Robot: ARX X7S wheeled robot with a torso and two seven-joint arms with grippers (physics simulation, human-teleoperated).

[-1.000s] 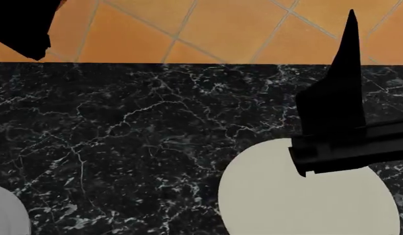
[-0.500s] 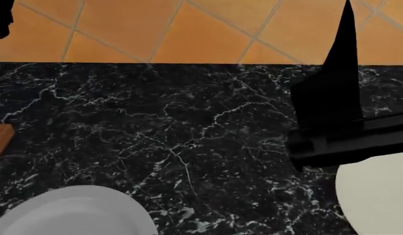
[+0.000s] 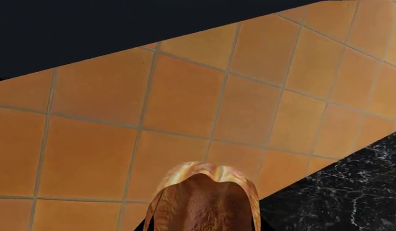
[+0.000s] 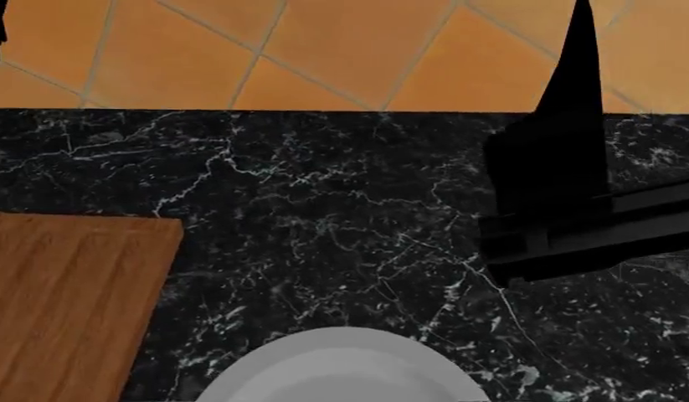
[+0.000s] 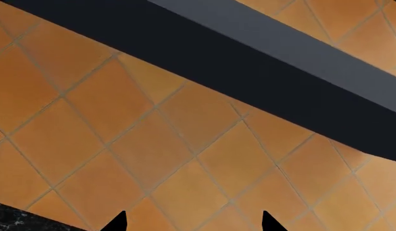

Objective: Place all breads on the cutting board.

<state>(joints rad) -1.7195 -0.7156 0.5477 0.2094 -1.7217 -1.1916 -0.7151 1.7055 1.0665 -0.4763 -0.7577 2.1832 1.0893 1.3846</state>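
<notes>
A golden-brown crusty bread (image 3: 204, 199) with a paler yellowish far end fills the space between the jaws of my left gripper (image 3: 204, 226), which is shut on it. Thin black finger edges show on both sides of the roll. In the left wrist view it shows against orange wall tiles behind the counter. The cutting board (image 4: 65, 301), brown wood with lengthwise grain, lies on the counter at the head view's lower left. My right gripper (image 5: 192, 224) is open, its two black fingertips (image 5: 117, 222) wide apart with only wall tiles between them.
A round white plate (image 4: 344, 368) sits at the near edge of the black marble counter (image 4: 321, 184), right of the board. My black right arm (image 4: 557, 201) stretches over the counter's right side. An orange tiled wall rises behind the far edge.
The head view has swung left: the white plate slid from lower left to bottom centre, the cream plate left at the right, and the cutting board came into view at the left.
</notes>
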